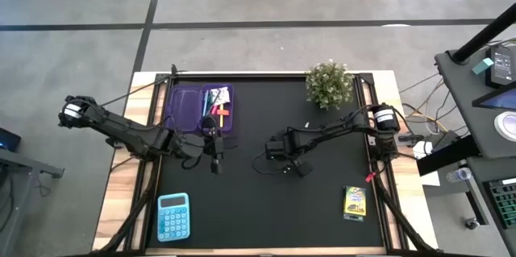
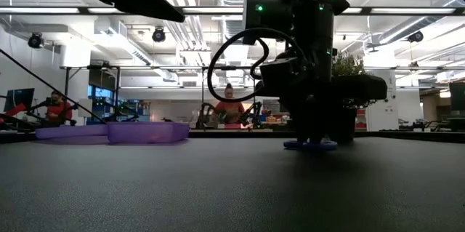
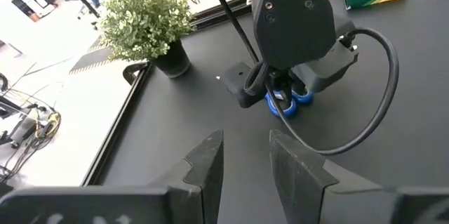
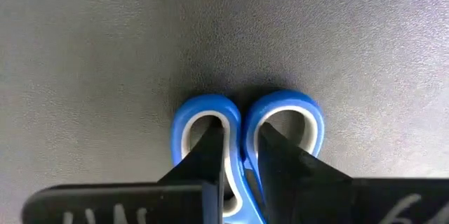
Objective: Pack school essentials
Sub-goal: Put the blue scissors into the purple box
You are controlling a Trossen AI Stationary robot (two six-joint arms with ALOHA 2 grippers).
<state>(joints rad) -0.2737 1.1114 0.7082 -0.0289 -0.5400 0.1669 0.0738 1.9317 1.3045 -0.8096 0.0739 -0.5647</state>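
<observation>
The blue-handled scissors [image 4: 282, 108] lie flat on the black table, and my right gripper [image 4: 242, 140] stands over their handle loops near the table's middle [image 1: 294, 166]. In the low view the blue handles [image 2: 311, 145] show on the mat under that gripper. My left gripper [image 3: 247, 147] is open and empty, hovering just near of the purple case [image 1: 187, 108], which holds several pens [image 1: 218, 104]. The yellow-green crayon box [image 1: 355, 201] lies flat toward the near right corner. My right gripper comes from above, pointing down, with one fingertip [image 4: 214, 140] inside each handle loop. The adjoining inner walls of the two loops [image 4: 242, 122] are pinched between the fingers. The scissors lie flat on the table.
A small potted plant [image 1: 329, 84] stands at the far right edge. A blue calculator [image 1: 173, 215] lies at the near left. The purple case [image 2: 145, 132] sits at the far left. Bare black mat lies between the two grippers and along the near edge.
</observation>
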